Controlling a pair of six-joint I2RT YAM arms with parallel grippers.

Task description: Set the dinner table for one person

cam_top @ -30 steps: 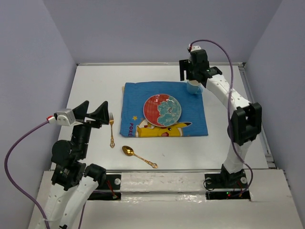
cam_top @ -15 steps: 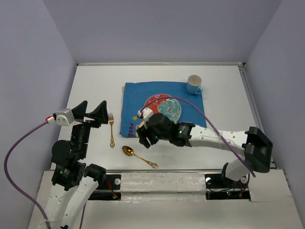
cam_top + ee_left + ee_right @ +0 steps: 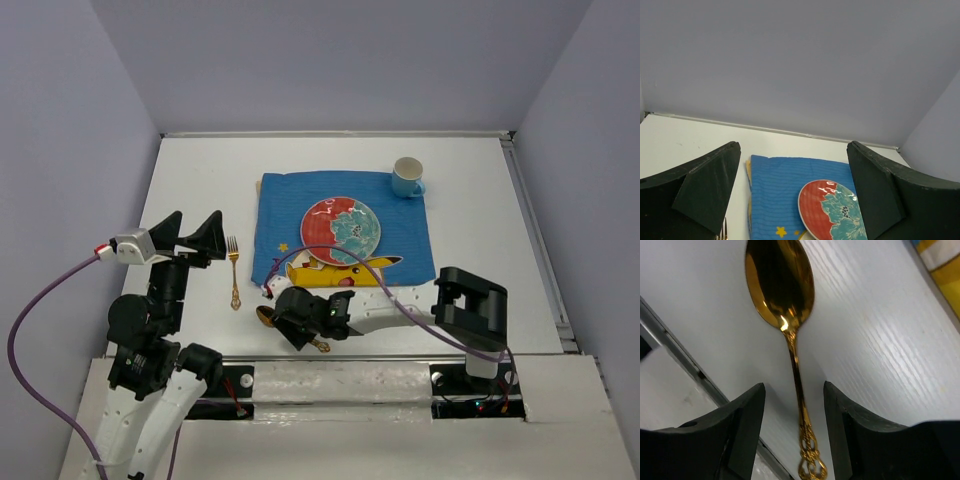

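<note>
Since your right gripper stands open astride the spoon handle, gripping nothing, at the near edge of the table, an off-centre close could flick the spoon over that edge. Farther in, your left gripper hangs wide open, empty.

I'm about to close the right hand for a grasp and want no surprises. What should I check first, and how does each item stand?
1. Right hand open: ok.
2. Gold spoon handle lies between its fingers: ok.
3. Fingers low enough to the dinner table to grip: cannot tell.
4. Left hand open, empty, apart from the spoon: ok.
5. Fork lies left of the placemat, out of the way: ok.
</note>
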